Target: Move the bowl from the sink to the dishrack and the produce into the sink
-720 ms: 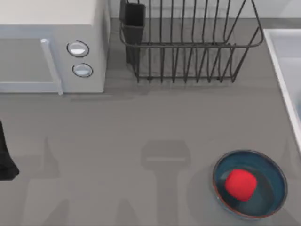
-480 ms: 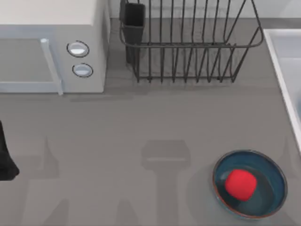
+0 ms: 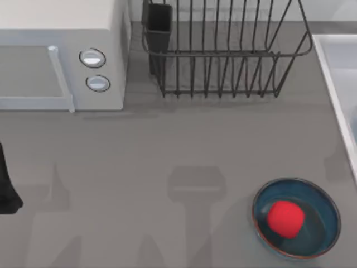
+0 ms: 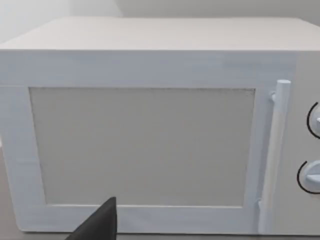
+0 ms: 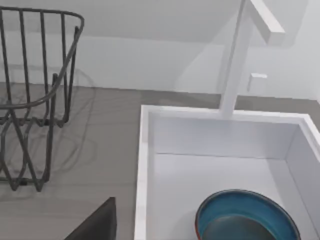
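You have the deep teal-blue round bowl with its thin reddish-brown rim (image 5: 247,216) sitting on the floor of the pale white rectangular sink (image 5: 142,165), as the right wrist view shows it. In the top view the sink's raised rim (image 3: 329,67) runs down the bench's right edge.

The dark wire dishrack of upright bars (image 3: 223,56) stands at the back of the grey bench (image 3: 167,151), with its black square utensil cup (image 3: 159,22) at its left corner. In the right wrist view the rack's end (image 5: 30,100) lies just beside the sink, across a strip of bench.

The small bright red lumpy produce (image 3: 285,218) rests in the wide shallow blue dish (image 3: 326,209), front right of the bench, near the sink's rim but apart from it.

Your right arm is plainly the nearer one. Its wrist camera looks straight over the sink, and a dark fingertip of the right claw (image 5: 97,222) shows above the bench just outside the rim. The bowl lies beyond that rim and below, so the move ahead would be across and down. You cannot tell whether this claw is spread or closed.

Your left arm (image 3: 6,187) sits at the bench's left edge, facing the white boxy microwave (image 4: 150,125). One dark fingertip of the left claw (image 4: 100,225) shows; its state cannot be told either.

Judgement: neither transfer has begun.
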Motion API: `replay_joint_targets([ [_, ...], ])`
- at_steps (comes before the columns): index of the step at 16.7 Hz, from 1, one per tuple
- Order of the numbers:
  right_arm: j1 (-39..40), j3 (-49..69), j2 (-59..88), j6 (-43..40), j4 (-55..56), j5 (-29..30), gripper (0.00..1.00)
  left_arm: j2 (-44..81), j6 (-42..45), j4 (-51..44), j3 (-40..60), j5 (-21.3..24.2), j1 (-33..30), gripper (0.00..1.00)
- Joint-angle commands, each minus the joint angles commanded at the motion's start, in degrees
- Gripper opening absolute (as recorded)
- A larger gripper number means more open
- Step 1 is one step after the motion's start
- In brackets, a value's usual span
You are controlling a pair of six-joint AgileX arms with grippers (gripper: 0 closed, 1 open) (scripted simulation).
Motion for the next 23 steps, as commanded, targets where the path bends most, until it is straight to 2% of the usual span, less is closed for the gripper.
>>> replay_joint_targets([
  [15, -13.42, 77.71, 85.56, -12.08, -41.80, -0.31, 1.00, 0.00, 0.00, 0.00, 0.00, 0.00, 0.00, 1.00],
  [19, -16.25, 94.13, 104.25, -14.37, -51.05, -0.56, 1.00, 0.00, 0.00, 0.00, 0.00, 0.00, 0.00, 1.00],
  [23, -18.15, 104.77, 116.54, -15.76, -57.17, -0.73, 1.00, 0.00, 0.00, 0.00, 0.00, 0.00, 0.00, 1.00],
])
